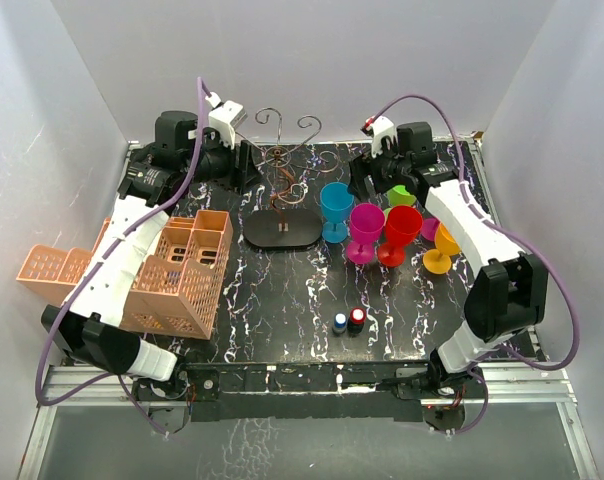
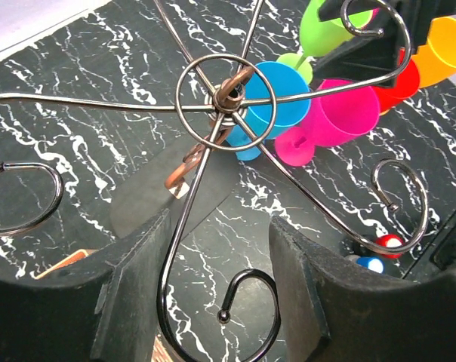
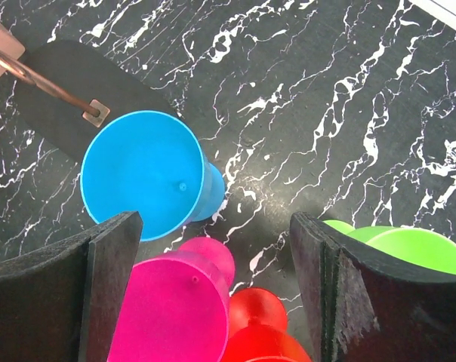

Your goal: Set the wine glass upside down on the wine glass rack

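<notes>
1. Now: right end effector (image 3: pixel 213 226) is wide open and empty above the blue glass (image 3: pixel 141 173) and pink glass (image 3: pixel 175 302). The green glass (image 3: pixel 409 253) is by the finger at frame right.
2. Left end effector (image 2: pixel 219 234) is half open and grips nothing. It straddles one curl of the rack (image 2: pixel 226 98), upper centre in the top view.
3. Suggested: centre on one stem, grip low, invert, hang the foot in a curl.
4. No writing legible.

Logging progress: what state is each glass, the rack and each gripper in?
wine glass rack: upright, nothing hung
blue glass: upright
pink glass: upright
red glass: upright
orange glass: upright
green glass: partly hidden
left gripper: open, straddling a rack arm
right gripper: open, empty
</notes>
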You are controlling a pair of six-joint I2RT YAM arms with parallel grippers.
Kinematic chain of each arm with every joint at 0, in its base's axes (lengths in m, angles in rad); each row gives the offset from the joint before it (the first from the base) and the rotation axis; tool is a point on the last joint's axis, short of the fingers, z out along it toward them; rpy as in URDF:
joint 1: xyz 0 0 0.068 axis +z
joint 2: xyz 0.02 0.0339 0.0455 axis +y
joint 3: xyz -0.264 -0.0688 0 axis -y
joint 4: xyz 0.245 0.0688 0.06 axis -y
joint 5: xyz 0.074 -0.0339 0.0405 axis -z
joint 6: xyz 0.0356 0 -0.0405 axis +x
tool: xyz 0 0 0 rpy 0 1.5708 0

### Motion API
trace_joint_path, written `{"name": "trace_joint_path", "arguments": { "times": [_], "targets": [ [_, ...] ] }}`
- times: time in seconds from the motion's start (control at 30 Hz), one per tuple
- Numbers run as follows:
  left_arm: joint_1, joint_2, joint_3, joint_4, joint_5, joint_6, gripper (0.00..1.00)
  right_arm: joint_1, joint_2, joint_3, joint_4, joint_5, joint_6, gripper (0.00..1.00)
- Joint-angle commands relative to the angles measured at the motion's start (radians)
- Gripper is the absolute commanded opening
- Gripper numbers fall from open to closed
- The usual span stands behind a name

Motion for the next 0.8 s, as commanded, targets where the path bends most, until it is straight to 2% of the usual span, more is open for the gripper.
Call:
{"name": "trace_joint_path", "arguments": {
  "times": [0.0,0.2,0.4,0.57,0.77],
  "targets": [
    [-0.009,-0.019,0.024,0.005,0.101,-0.033,0.24,0.006,0.024,0.076,0.061,-0.025,0.044,0.84],
    [-0.008,-0.033,0.020,-0.004,0.020,-0.009,0.27,0.020,0.069,0.119,0.038,-0.032,0.074,0.79],
    [-0.009,-0.026,0.030,-0.005,-0.057,-0.001,0.38,0.044,0.127,0.173,0.004,-0.014,0.082,0.71],
    [-0.009,-0.021,0.043,-0.005,-0.062,0.006,0.42,0.060,0.149,0.190,-0.015,0.031,0.069,0.64],
    [-0.008,-0.030,0.062,-0.006,-0.083,0.030,0.53,0.064,0.193,0.188,-0.038,0.045,0.051,0.55]
  ]
}}
